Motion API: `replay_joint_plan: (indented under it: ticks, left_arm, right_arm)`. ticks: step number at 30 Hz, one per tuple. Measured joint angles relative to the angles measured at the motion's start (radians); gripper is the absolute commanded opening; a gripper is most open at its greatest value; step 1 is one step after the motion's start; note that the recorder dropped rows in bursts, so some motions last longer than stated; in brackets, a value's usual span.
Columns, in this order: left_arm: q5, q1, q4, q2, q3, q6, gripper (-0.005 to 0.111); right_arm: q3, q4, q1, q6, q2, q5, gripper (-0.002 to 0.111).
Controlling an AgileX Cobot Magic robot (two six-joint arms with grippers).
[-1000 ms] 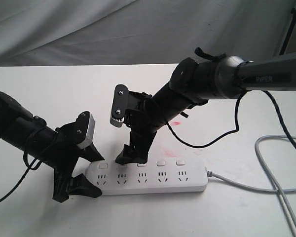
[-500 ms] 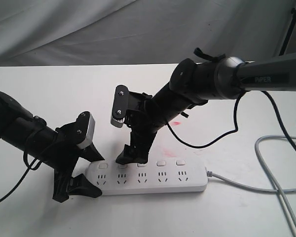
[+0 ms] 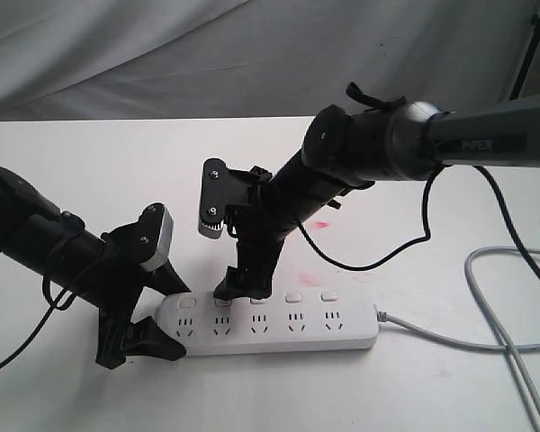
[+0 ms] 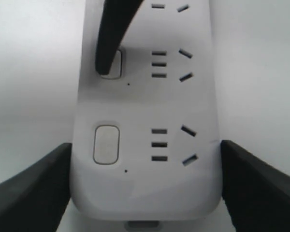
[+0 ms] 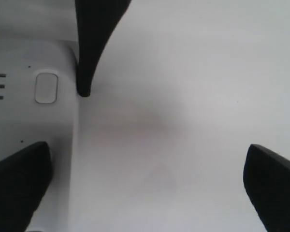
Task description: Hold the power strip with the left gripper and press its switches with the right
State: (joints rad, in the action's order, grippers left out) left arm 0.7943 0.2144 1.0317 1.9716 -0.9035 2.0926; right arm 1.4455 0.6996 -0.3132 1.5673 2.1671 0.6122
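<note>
So over the last second the right arm has leaned a bit further toward the left arm's side. Its wrist plate (image 3: 213, 194) went with it, but the fingertip hasn't left its spot: the left wrist view shows it planted on the second switch (image 4: 117, 67) from the held end. My guess is it's bearing down on that one, with the first switch (image 4: 106, 144) clear and the three far switches (image 3: 294, 297) waiting. The right claw (image 3: 243, 286) is spread wide, with its other finger off over bare table (image 3: 90, 162). The left claw (image 3: 182, 321) is clamped across the end of the power strip (image 3: 324, 328), a finger against each long side. The strip lies flat near the table's front edge, its cord (image 3: 450, 337) trailing off right. There's plenty of open table behind, but it's tight between the two claws.
</note>
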Motion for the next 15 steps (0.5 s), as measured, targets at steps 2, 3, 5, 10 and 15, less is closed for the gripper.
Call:
replay_joint_plan:
  ticks: [2, 3, 5, 10, 15]
  left_arm:
    - [0.0, 0.0, 0.0, 0.0, 0.0, 0.0, 0.0]
    - [0.0, 0.0, 0.0, 0.0, 0.0, 0.0, 0.0]
    - [0.0, 0.0, 0.0, 0.0, 0.0, 0.0, 0.0]
    - [0.0, 0.0, 0.0, 0.0, 0.0, 0.0, 0.0]
    - [0.0, 0.0, 0.0, 0.0, 0.0, 0.0, 0.0]
  right_arm:
    - [0.0, -0.001, 0.0, -0.004, -0.002, -0.002, 0.105]
    - [0.0, -0.004, 0.0, -0.006, -0.002, -0.002, 0.105]
    - [0.001, -0.007, 0.0, -0.013, -0.002, -0.002, 0.105]
    - [0.003, -0.009, 0.0, -0.021, 0.007, -0.002, 0.105]
    - [0.003, -0.009, 0.0, -0.022, 0.007, -0.002, 0.105]
